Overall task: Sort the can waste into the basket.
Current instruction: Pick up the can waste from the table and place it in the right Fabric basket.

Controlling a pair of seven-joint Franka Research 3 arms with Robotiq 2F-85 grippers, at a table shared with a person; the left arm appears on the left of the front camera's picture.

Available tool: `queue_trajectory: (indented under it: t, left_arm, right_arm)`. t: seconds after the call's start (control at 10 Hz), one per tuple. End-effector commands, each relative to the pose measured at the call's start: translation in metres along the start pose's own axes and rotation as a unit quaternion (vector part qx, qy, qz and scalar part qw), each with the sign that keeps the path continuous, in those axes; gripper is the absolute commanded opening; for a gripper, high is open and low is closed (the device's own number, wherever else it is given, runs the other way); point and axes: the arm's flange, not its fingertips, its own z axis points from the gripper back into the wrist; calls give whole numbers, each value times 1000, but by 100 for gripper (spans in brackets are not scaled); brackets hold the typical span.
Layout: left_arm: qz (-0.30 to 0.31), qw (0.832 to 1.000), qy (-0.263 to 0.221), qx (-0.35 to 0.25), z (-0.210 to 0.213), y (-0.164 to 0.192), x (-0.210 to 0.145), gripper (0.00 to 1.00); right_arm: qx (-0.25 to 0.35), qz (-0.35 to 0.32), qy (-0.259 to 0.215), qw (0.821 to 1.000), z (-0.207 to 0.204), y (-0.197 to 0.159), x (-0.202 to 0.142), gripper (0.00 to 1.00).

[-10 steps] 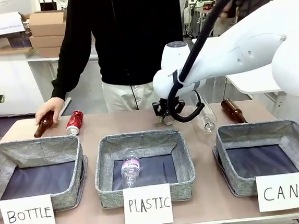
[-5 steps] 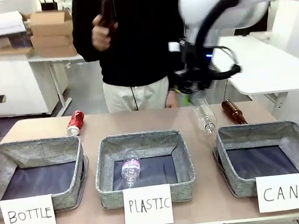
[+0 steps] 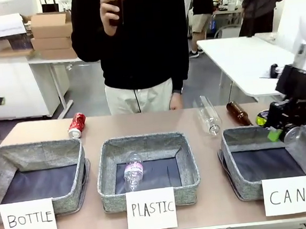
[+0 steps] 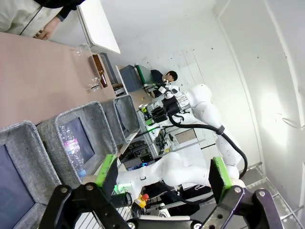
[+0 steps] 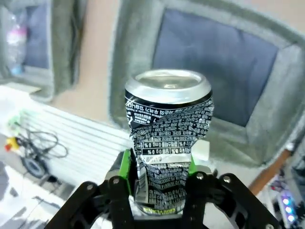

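— Swung off from the middle of the table (image 3: 206, 142) since a second ago; now find the right gripper (image 3: 269, 127) at three o'clock, above the far right corner of the basket (image 3: 227, 156) signed "CAN".

— Holding anything?

— Clamped tight on the dark can (image 5: 167, 119), squeezing its dented body between the green pads (image 5: 125, 164), with the silver top pointing away from the wrist. Not yet down inside the basket.

— And the other one?

— See the red can (image 3: 77, 125) lying on its side at one o'clock of the "BOTTLE" basket (image 3: 38, 151), on bare table, untouched.

— Left side?

— Spread wide at the left gripper (image 4: 162, 171), with nothing between the fingers.

— Anything else shifted?

— Lifted off the table in the person's hand (image 3: 109, 8): the brown bottle (image 3: 115, 2), now held high at twelve o'clock. Left lying at ten and eleven o'clock of the "CAN" basket: a clear bottle (image 3: 209, 117) and a second brown bottle (image 3: 238, 113).
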Motion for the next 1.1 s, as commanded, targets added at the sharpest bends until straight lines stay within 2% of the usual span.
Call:
queue_trajectory:
  t: [0.0,0.3,0.4,0.5,0.6,1.0]
  left_arm:
    - [-10,1000,-4,-11,-1,-1,0,100]
    - [-10,1000,-4,-11,-1,-1,0,100]
    - [-10,1000,-4,-11,-1,-1,0,100]
    - [-10,1000,-4,-11,-1,-1,0,100]
    - [-10,1000,-4,-11,-1,-1,0,100]
    - [-10,1000,-4,-11,-1,-1,0,100]
  right_arm:
    - [3,-33,-10,999,-6,-3,20,0]
    - [2,-28,-20,999,-1,-3,28,0]
    - [-8,-20,-10,1000,-4,-1,32,0]
    - [-6,-11,-11,1000,-4,-1,32,95]
    - [-8,-12,-10,1000,-5,-1,31,100]
    - [-2,-20,-18,1000,-4,-1,35,100]
